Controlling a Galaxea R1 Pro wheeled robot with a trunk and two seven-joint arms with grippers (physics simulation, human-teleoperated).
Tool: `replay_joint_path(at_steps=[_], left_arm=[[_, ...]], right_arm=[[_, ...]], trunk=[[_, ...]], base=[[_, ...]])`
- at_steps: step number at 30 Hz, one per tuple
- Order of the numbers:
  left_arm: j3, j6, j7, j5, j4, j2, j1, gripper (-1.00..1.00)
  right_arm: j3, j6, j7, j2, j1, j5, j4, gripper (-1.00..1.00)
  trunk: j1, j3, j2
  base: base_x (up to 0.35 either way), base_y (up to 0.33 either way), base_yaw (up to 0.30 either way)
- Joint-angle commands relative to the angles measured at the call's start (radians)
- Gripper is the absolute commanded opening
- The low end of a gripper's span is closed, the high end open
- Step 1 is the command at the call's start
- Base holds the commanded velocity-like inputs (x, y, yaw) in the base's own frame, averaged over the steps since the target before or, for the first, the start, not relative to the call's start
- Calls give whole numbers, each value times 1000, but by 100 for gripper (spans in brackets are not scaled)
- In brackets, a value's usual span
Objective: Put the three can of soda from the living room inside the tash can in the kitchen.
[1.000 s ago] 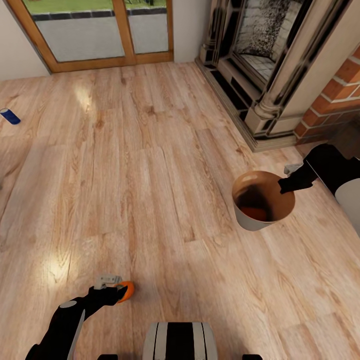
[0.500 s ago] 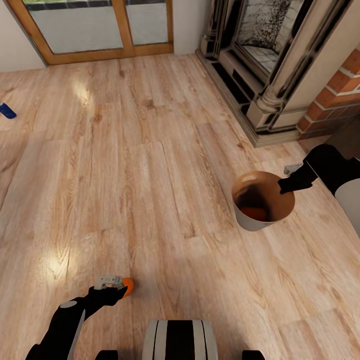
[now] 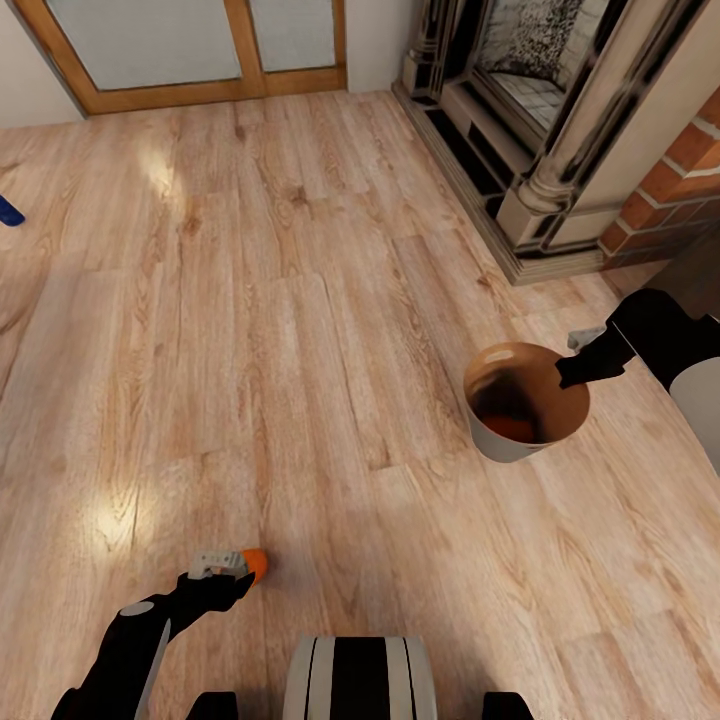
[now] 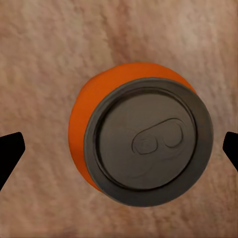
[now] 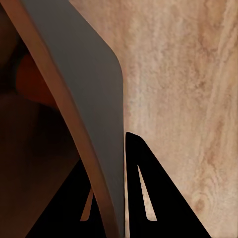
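An orange can of soda [image 3: 257, 562] stands upright on the wood floor at the near left, its dark top [image 4: 148, 146] facing the left wrist camera. My left gripper [image 3: 241, 577] hangs just above it, open, with a dark fingertip on each side of the can [image 4: 119, 148]. My right gripper [image 3: 566, 374] is shut on the rim of the tash can [image 3: 505, 445], held off the floor at the right; the fingers pinch its grey wall [image 5: 94, 94]. Something orange [image 3: 516, 428] lies inside. A blue can [image 3: 8, 211] lies at the far left edge.
A stone fireplace surround [image 3: 540, 200] with a brick wall [image 3: 670, 200] stands at the far right. A wood-framed glass door [image 3: 200, 50] closes the far side. My base [image 3: 360, 680] shows at the bottom middle. Open wood floor [image 3: 300, 330] lies between.
The whole head view has shifted, so the camera moved: door and blue can slid toward the edges. The orange can now sits further under my left gripper. The right gripper and bin are unchanged.
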Motion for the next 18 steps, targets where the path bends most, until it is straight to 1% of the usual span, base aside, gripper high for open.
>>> replay_joint_path(at_steps=[1, 9, 10, 13, 14, 18], left_arm=[[0, 0, 0, 0, 0, 0, 0, 100], [-1, -10, -4, 2, -2, 0, 0, 100], [-1, -11, -4, 2, -2, 0, 0, -100], [-1, -20, -7, 2, -3, 0, 0, -100], [-1, -38, -7, 1, -4, 0, 0, -100], [-1, -57, -3, -5, -2, 0, 0, -100]], right_arm=[[-1, 4, 4, 0, 0, -9, 0, -100], [-1, 4, 3, -1, 0, -8, 0, -100], [-1, 4, 3, -1, 0, -8, 0, -100], [-1, 4, 4, -1, 0, -7, 0, -100], [-1, 4, 4, 0, 0, -7, 0, -100], [-1, 4, 4, 0, 0, -7, 0, -100]], trunk=[[0, 0, 0], [0, 0, 0], [0, 0, 0], [0, 0, 0], [0, 0, 0], [0, 0, 0]], base=[[0, 0, 0], [0, 0, 0], [0, 0, 0], [0, 0, 0], [0, 0, 0], [0, 0, 0]])
